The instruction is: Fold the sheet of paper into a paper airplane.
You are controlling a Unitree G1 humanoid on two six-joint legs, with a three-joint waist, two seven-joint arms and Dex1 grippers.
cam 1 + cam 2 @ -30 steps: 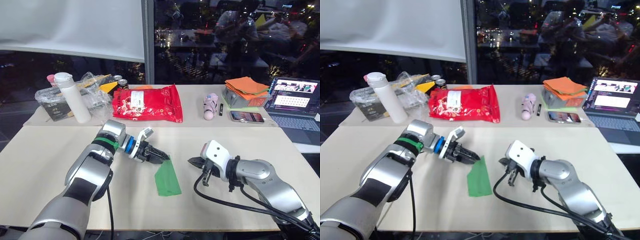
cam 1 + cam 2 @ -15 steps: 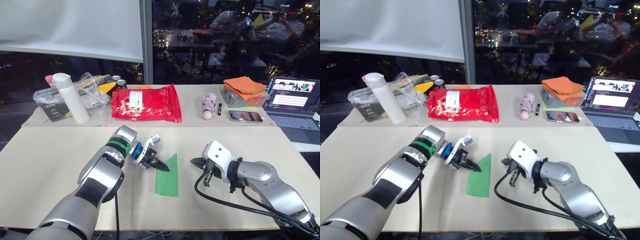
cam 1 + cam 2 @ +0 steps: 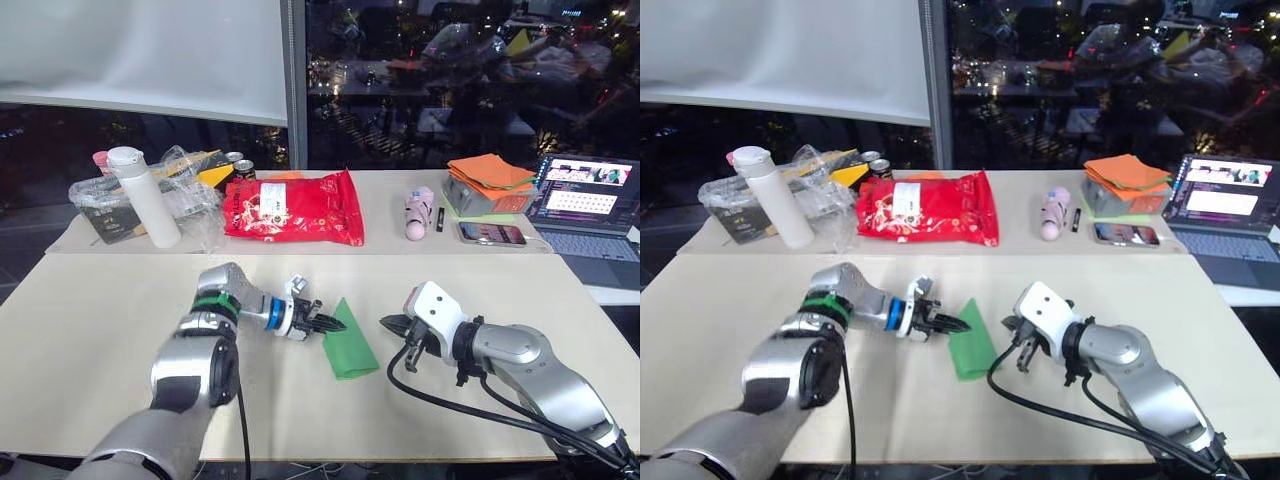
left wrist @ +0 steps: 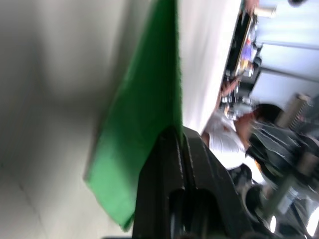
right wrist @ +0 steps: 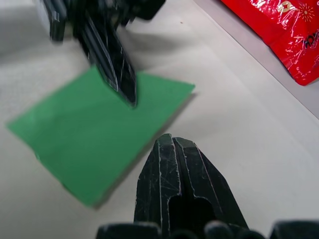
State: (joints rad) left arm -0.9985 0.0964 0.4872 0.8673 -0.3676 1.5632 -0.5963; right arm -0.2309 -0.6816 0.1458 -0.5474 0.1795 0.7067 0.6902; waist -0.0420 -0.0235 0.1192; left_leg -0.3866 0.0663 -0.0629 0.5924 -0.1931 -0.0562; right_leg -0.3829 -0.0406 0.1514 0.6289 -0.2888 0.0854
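Note:
The sheet of paper (image 3: 350, 345) is a bright green folded wedge lying on the pale table (image 3: 90, 330), a little in front of its middle. My left gripper (image 3: 335, 323) is shut on the paper's far-left edge; the left wrist view shows the green edge (image 4: 149, 114) running in between the closed fingers (image 4: 167, 149). My right gripper (image 3: 386, 323) is shut with nothing in it, just to the right of the paper and apart from it. In the right wrist view its closed fingers (image 5: 172, 159) point at the paper (image 5: 89, 134), with the left gripper (image 5: 119, 74) beyond.
Along the back of the table stand a white bottle (image 3: 140, 195), a clear plastic bag of items (image 3: 185, 185), a red glossy bag (image 3: 290, 207), a pink object (image 3: 421, 210), an orange cloth stack (image 3: 492, 172), a phone (image 3: 492, 233) and a laptop (image 3: 590, 200).
My left gripper has shut on the paper's edge and its wrist has turned, swinging the green paper so that it now slants the other way. The right arm has stayed put.

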